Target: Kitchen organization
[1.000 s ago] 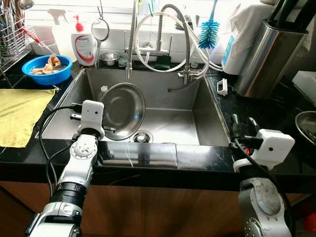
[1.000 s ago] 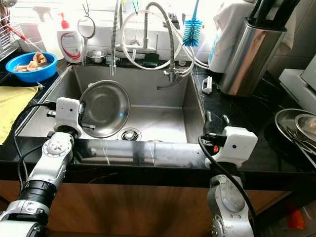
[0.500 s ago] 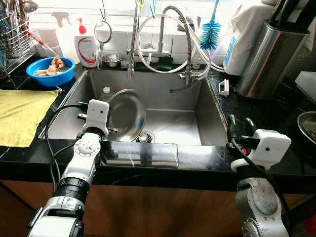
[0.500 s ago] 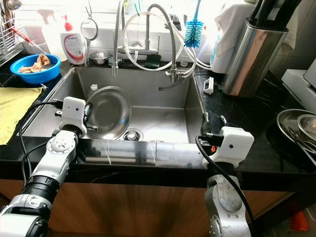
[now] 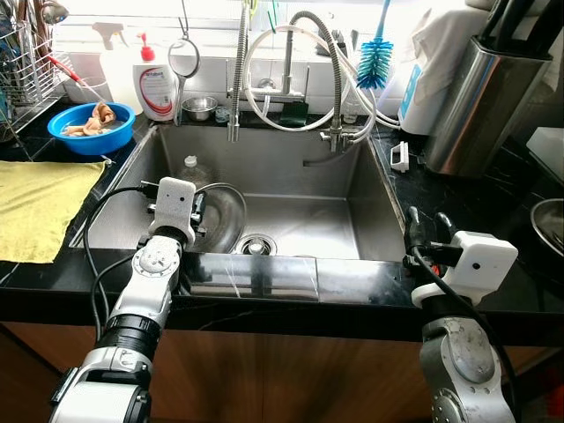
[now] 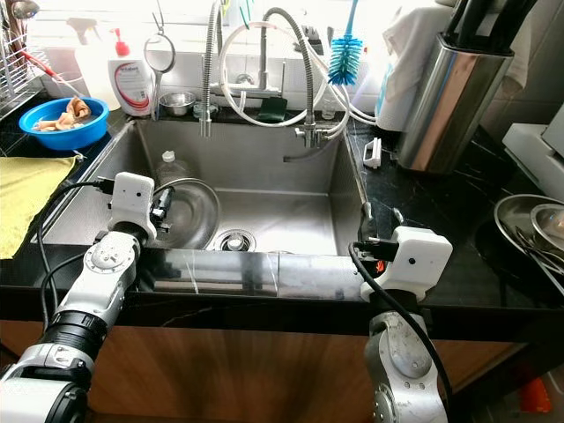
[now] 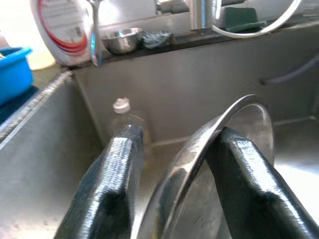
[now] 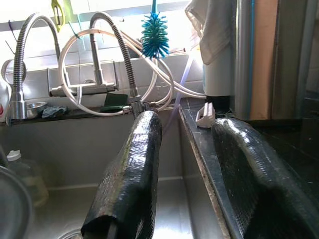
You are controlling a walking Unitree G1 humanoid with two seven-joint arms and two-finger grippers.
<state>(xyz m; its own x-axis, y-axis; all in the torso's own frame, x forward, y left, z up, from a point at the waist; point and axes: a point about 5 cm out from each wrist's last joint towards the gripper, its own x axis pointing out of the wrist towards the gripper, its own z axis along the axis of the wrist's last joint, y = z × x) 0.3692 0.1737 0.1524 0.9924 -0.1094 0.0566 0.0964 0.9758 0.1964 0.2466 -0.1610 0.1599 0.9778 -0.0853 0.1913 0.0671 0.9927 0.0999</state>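
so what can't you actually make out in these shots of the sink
- Steel bowl: its near rim is hidden behind the left pincer in the eye views.
- Clear bottle: contents unreadable; blurred in the left wrist view, partly behind a finger.
- Soap bottle label: too small to read.
- Pan on the right counter: cut off by the frame edge.

L end effector [image 5: 199, 210] at steel bowl [image 5: 225, 211], not gripping, sink [image 5: 304, 189]
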